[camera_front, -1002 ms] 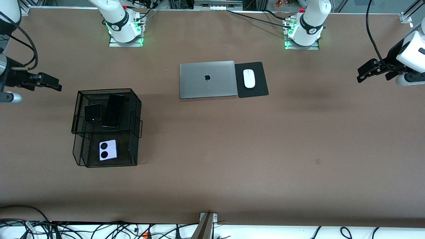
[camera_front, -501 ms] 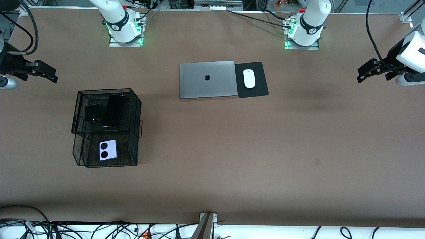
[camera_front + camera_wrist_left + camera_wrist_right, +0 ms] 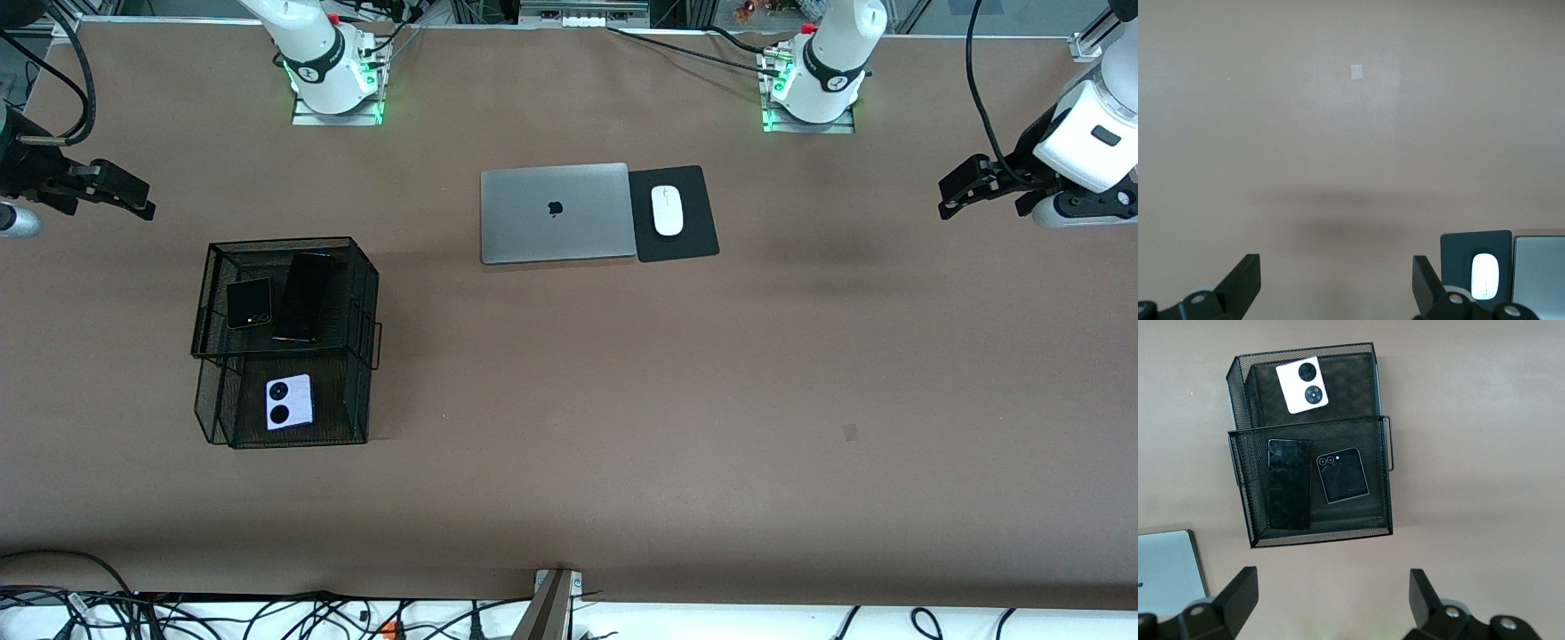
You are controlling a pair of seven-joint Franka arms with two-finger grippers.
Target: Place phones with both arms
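The brown worktop [image 3: 622,400] carries a two-tier black mesh rack [image 3: 284,342] toward the right arm's end. The laptop [image 3: 556,213] and the mouse [image 3: 667,211] sit mid-worktop, well apart from both sets of jaws.

The slim black phone [image 3: 304,296] and the folded black phone [image 3: 249,302] lie side by side in the rack's upper tier; the lavender-white phone [image 3: 289,402] lies in the lower tier — all three are seen below the right gripper [image 3: 1331,597] in its wrist view, with nothing between its jaws, which are spread wide.

The left gripper [image 3: 1337,283] hangs over bare worktop at the left arm's end, jaws likewise released and empty, rack well apart.

Risks, judged: mesh rims could be clipped by jaws on any descent, w/ the rack shoved or tipped. The upper-tier phones lie close together — one could be nudged while the other is taken.
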